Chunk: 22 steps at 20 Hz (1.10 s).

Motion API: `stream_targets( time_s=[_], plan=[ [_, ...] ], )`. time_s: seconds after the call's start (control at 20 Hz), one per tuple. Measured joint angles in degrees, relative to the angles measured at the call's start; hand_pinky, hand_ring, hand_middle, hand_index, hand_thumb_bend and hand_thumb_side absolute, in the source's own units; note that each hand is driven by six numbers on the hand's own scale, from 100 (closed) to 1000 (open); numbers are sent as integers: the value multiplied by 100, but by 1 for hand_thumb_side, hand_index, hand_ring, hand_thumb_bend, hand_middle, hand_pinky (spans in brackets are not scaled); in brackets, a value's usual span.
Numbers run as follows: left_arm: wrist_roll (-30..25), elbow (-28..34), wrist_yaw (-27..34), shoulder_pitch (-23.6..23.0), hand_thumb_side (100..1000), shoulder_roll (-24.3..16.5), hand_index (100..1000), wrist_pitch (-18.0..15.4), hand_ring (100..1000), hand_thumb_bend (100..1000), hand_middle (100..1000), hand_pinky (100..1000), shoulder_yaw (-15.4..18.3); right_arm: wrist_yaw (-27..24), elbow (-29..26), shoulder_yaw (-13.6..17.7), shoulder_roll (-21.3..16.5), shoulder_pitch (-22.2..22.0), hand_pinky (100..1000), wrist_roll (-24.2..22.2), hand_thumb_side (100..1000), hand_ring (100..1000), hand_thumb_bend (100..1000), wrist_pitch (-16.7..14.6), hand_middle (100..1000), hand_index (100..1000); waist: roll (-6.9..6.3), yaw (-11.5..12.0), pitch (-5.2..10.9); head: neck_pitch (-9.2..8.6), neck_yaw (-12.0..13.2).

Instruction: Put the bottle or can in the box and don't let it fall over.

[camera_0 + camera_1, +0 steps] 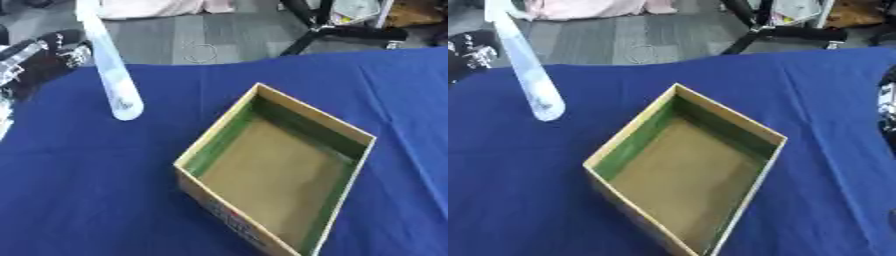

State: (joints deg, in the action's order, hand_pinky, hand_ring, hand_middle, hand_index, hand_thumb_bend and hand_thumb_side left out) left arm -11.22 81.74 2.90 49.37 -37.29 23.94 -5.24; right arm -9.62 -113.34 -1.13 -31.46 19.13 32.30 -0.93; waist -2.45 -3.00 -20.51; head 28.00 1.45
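Blue cloth (105,200) is spread over the table, and an open cardboard box (278,170) is set on it a little right of the middle, turned so that one corner points toward the robot. The box is seen to have tan outer walls, green inner walls and a plain brown floor, with some printing on its near outer side that cannot be read; nothing is seen inside it. A clear plastic bottle (112,75) is found at the upper left, well apart from the box and to its left. The bottle stands upright, its upper end toward the top left edge of the picture and its rounded lower end resting on the cloth. The left hand (44,57) is shown at the left edge, black with silver parts, just beside the bottle's upper half. How far its fingers are curled, and whether the bottle is actually held by them, cannot be made out, since the hand is blurred and partly cut off by the edge. A dark shape at the right edge of the right eye view cannot be identified. Grey floor (175,35) is seen beyond the far side of the table.
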Motion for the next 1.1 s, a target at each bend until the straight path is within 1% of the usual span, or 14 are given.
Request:
stream_targets(
  time_s=[0.15, 0.8, 1.0, 1.1],
  plan=[
    [25, -7, -151, 13, 502, 0, 979, -23, 1000, 100, 1000, 1000, -19, 0, 0, 0, 0, 3, 1000, -6, 470, 969, 100, -4, 1000, 1000, -10, -13, -4, 0, 14],
    [58, -186, -365, 150, 502, 0, 973, 24, 1000, 100, 1000, 1000, -20, 0, 0, -32, 2, 32, 1000, -46, 466, 970, 100, -2, 1000, 1000, -21, -51, -40, -1, 44],
    [117, -260, -493, 208, 426, 0, 971, 48, 1000, 100, 1000, 1000, -20, 0, 0, -34, 2, 48, 1000, -54, 470, 970, 100, -6, 1000, 1000, -22, -71, -47, -22, 44],
    [164, -296, -571, 232, 428, 0, 973, 66, 1000, 100, 1000, 1000, -20, 0, 0, -35, 2, 48, 1000, -58, 470, 971, 100, -4, 1000, 1000, -24, -90, -58, -46, 44]
  ],
)
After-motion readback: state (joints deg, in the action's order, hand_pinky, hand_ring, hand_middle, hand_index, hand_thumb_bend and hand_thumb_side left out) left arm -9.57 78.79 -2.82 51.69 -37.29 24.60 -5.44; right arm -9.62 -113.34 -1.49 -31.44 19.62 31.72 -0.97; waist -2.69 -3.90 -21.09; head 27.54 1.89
